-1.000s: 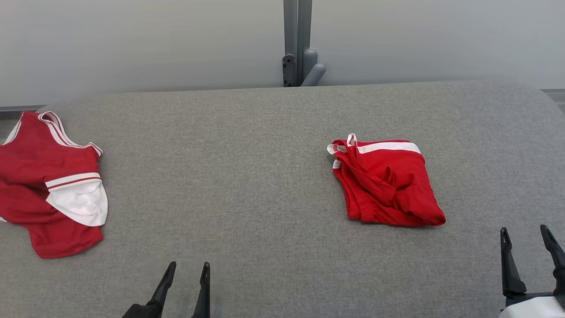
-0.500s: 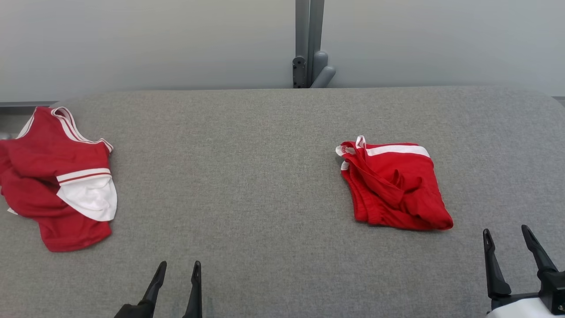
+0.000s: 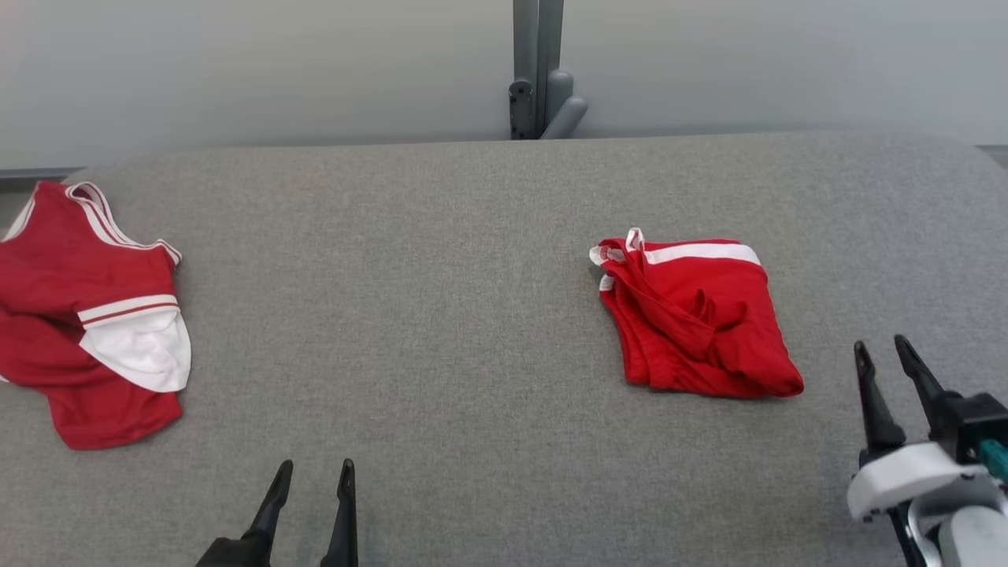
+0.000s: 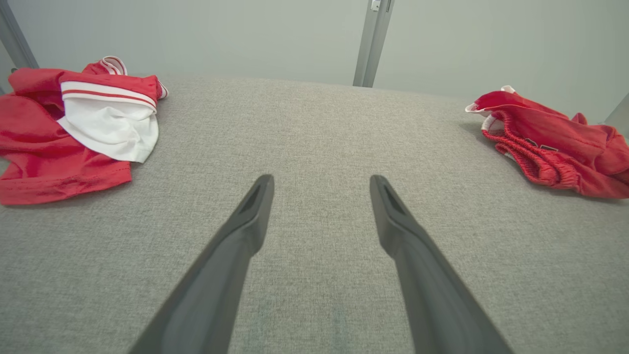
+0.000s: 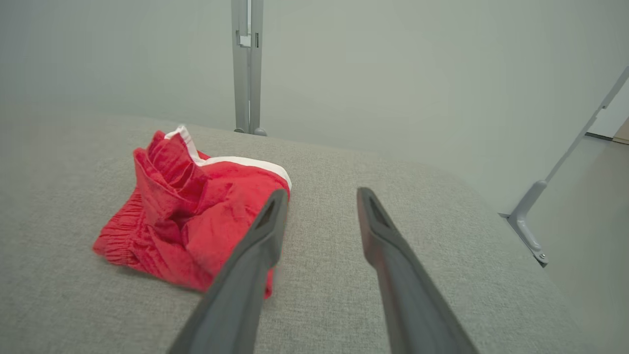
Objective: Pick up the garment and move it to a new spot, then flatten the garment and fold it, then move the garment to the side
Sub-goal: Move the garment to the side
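Right pincer (image 3: 880, 343) is released, fingers parted, nothing between them, hovering at the worktop's (image 3: 441, 315) 4 o'clock. The red garment (image 3: 697, 315) sits bunched just off its tips at 10 o'clock, so this looks like the pick-up approach. Next it needs to swing left over the cloth, drop and pinch a fold. Left pincer (image 3: 316, 465) waits released at 6 o'clock, and a second red-and-white garment (image 3: 87, 315) lies at 9. Since a second ago the right pincer has moved closer; both garments lie unchanged.

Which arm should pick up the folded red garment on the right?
Right. The right gripper is open and close to the near corner of the folded red garment; the left gripper, also open, is much farther off across the table.
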